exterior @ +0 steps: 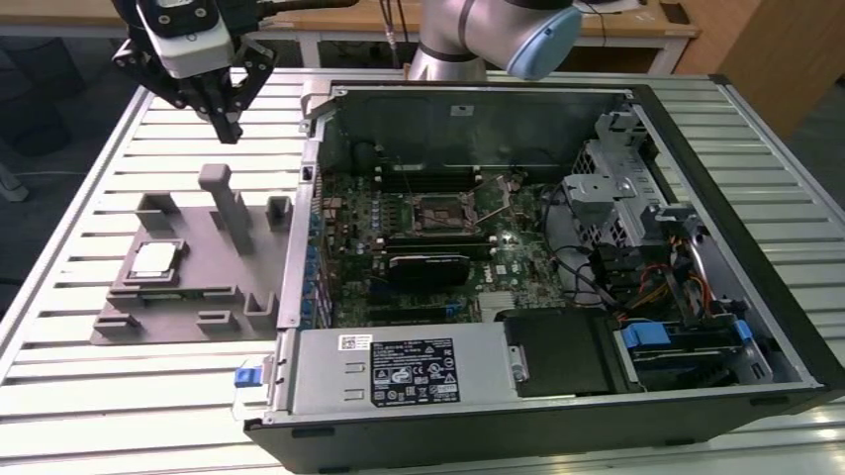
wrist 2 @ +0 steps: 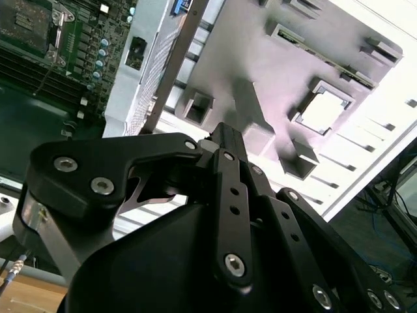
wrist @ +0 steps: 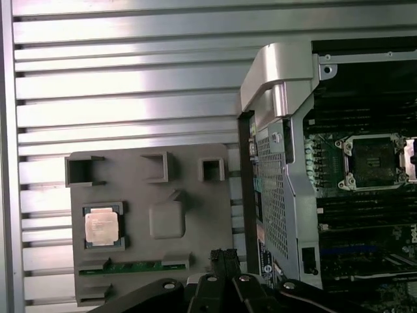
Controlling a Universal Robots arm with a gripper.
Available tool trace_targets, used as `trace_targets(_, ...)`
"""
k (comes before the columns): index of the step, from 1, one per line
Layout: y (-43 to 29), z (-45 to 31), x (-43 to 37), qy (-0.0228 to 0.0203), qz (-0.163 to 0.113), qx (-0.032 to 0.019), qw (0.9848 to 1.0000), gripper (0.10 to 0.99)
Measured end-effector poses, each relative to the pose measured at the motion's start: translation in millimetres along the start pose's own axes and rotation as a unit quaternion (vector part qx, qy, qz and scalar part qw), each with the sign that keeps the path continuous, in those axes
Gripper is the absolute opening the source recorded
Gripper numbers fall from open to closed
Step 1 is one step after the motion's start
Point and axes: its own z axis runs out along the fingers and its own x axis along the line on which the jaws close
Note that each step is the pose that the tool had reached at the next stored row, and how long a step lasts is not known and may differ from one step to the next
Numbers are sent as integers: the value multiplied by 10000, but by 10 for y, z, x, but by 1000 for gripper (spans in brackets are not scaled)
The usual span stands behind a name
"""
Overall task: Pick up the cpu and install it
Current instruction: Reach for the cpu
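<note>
The cpu, a small square chip with a pale metal top, lies in a recess of the grey tray at the exterior view's left. Both wrist views show the cpu resting in the tray. My gripper hangs high above the tray's far end, well apart from the chip, its fingers closed together on nothing. The open motherboard socket sits inside the computer case, with its metal frame lifted.
The open computer case lies on a slatted metal table, its side wall right beside the tray. Upright grey posts rise from the tray. RAM sticks, cables and a drive cage crowd the case.
</note>
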Motion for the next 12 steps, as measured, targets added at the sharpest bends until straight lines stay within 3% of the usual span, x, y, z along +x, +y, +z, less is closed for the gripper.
trace_targets(12, -9, 55, 137, 0, 6, 0, 10000, 106)
